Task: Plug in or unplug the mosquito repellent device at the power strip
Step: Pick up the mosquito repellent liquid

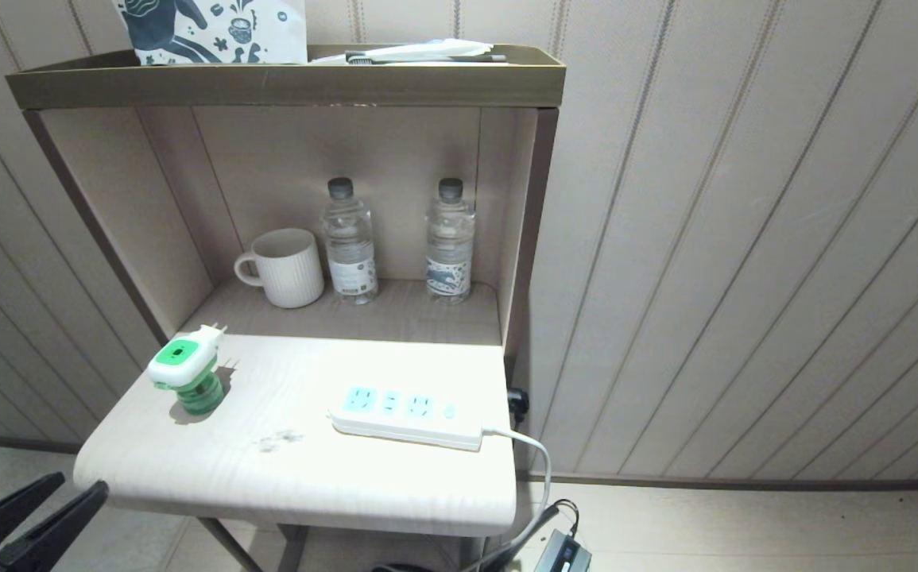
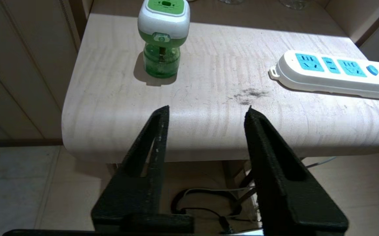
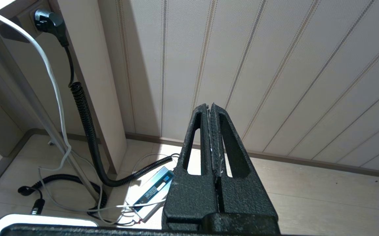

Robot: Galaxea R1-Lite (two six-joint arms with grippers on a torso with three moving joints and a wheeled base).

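The mosquito repellent device stands upright on the table, on its green bottle, near the table's left edge at about nine o'clock from the power strip. The two are well apart, and all three blue sockets on the strip are bare, so the job here looks like plugging in. The left gripper waits just off the table's front edge, at about half past seven from the device. Its jaws are held apart with nothing between them. To do this step well, the gripper should go toward one to two o'clock, up and to the right, until the white and green head sits between the jaws. It is best to pinch the head, not the round bottle, which may slip. The metal prongs stick out the back toward the shelf, so the jaws should stay off them. A slow squeeze helps, because a bump could tip the small device over. The right gripper is parked low by the wall, pressed closed and holding nothing.
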